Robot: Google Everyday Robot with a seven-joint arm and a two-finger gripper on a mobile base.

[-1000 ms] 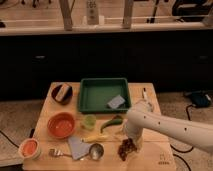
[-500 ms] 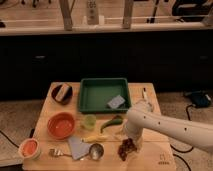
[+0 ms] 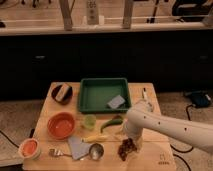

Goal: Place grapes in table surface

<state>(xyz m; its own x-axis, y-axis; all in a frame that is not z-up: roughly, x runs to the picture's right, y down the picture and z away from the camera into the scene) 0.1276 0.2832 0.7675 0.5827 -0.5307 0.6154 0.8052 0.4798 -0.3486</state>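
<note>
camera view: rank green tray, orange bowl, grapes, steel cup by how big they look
1. green tray
2. orange bowl
3. grapes and steel cup: too alike to rank

The gripper hangs right over the grapes.

Green tray (image 3: 97, 97), orange bowl (image 3: 61, 125), possibly a pepper (image 3: 111, 122).

The counter (image 3: 150, 157) is light tan wood, matt, with a smooth flat face. The green tray (image 3: 95, 97) looks like smooth plastic with a dull sheen. The small cup (image 3: 96, 151) is metal and catches a little light. The grapes (image 3: 127, 148) are dark, lumpy and matt. The tool (image 3: 131, 139) sits just over them, at the end of the white arm (image 3: 165, 127), whose shell is smooth and faintly glossy.
</note>
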